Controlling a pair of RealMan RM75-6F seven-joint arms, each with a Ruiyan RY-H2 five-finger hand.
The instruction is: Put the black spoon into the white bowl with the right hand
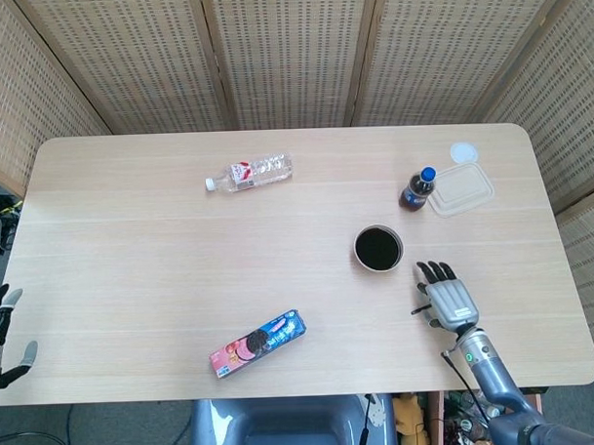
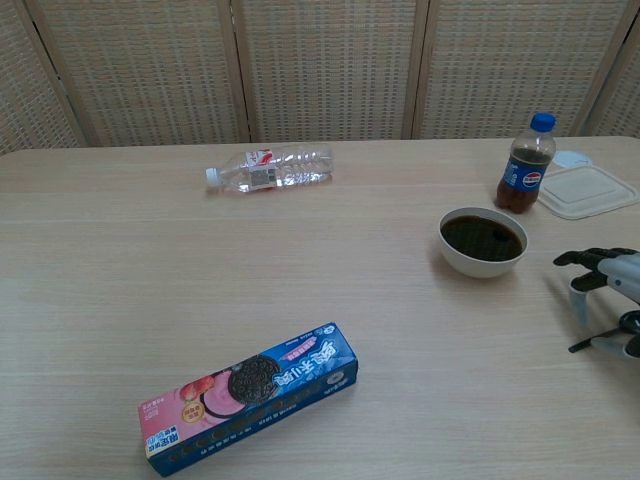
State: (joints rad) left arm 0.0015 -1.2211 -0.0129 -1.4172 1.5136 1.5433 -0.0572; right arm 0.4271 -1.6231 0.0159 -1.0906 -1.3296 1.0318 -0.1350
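Head and chest views, one moment. My right hand [image 1: 448, 300] lies palm down over the counter [image 1: 132, 248], near its front right corner and just to the front right of the white bowl [image 1: 378, 249], apart from it. Its fingers [image 2: 578, 258] are spread with dark tips forward and the thumb out to the side; they hold nothing.

The bowl's inside reads as uniformly dark in both views. I cannot make out the black spoon as a separate shape, there or on the counter.

My left hand [image 1: 3, 335] shows only in the head view, at the frame's left edge, off the counter's front left corner. It is small there; its fingers appear apart, with nothing between them.

Behind the bowl a cola bottle [image 1: 418, 189] with a blue cap stands upright, just beside a clear lidded container [image 1: 461, 189]; a small round white lid [image 1: 463, 152] lies behind that. A clear water bottle [image 1: 248, 172] lies on its side toward the far centre-left. A blue cookie box [image 1: 257, 343] lies flat and askew near the front edge, well apart from the bowl.
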